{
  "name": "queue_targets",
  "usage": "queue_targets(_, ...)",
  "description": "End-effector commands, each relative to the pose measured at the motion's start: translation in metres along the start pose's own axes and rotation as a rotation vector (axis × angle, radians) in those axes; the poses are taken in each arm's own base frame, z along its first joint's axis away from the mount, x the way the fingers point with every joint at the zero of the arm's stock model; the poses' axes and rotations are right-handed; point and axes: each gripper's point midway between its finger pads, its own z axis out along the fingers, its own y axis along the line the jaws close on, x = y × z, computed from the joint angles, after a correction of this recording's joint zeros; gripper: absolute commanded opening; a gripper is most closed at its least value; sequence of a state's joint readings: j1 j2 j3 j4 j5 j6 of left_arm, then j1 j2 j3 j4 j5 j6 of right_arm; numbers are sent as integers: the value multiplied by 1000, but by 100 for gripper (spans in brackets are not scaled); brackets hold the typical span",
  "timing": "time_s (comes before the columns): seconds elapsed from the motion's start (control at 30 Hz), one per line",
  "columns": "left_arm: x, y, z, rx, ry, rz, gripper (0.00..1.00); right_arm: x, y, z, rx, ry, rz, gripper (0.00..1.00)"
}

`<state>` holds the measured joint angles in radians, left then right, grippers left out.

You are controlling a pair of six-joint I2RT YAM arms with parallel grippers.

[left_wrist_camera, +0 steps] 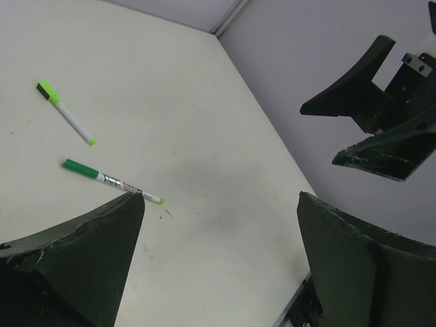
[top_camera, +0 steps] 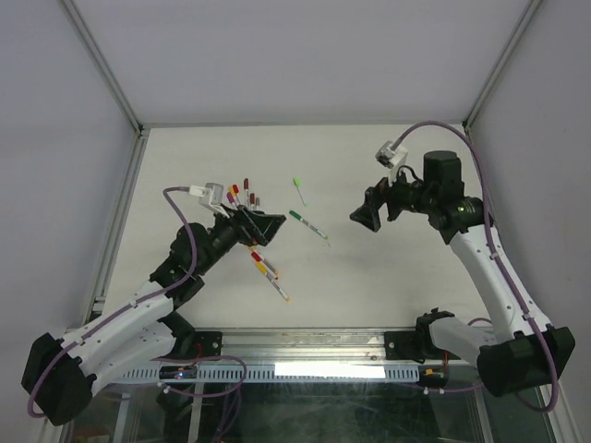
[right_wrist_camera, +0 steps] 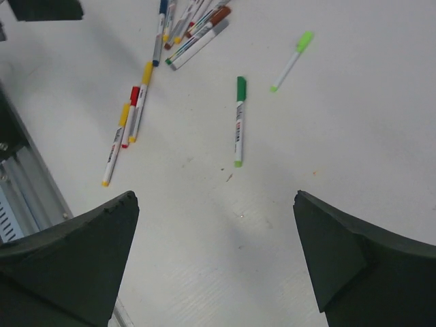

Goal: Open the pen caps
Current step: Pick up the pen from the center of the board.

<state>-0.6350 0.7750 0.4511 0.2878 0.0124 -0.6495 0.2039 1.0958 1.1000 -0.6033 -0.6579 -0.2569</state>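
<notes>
Both claws hung released above the flat white counter (top_camera: 185,157), jaws spread wide and grasping nothing. The black two-fingered left claw (top_camera: 263,226) sat at about 9 o'clock from the counter's middle. The matching right claw (top_camera: 365,217) sat at about 3 o'clock, facing it and well apart.

The small bullet-shaped plastic pen caps (right_wrist_camera: 146,71) all appeared to be seated on their thin white-grey pen barrels (right_wrist_camera: 238,133). Two loose pens lay between the claws. The one with the light-green cap (top_camera: 297,182) was at 12 o'clock from the one with the dark-green cap (top_camera: 295,216), whose barrel ran toward 4 o'clock. The two pens were near each other but not touching.

A heap of capped pens (top_camera: 245,196) lay at 11 o'clock from the left claw, partly hidden by that wrist, with red and dark-red caps showing. At 6 o'clock from the left claw, three more pens with yellow and red caps (top_camera: 266,269) lay close together, roughly parallel
</notes>
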Motion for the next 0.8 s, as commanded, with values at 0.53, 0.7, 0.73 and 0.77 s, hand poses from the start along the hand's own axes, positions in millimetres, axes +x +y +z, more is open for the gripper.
queue_targets(0.53, 71, 62, 20, -212, -18, -120, 99, 88, 4, 133, 46, 348, -216, 93)
queue_targets(0.7, 71, 76, 7, -278, -29, -116, 99, 98, 2, 166, 59, 426, -200, 79)
queue_targets(0.73, 72, 78, 4, -286, -31, -115, 99, 98, 3, 172, 50, 433, -195, 76)
queue_targets(0.77, 72, 80, 1, -292, -33, -114, 99, 99, 3, 177, 45, 439, -186, 74)
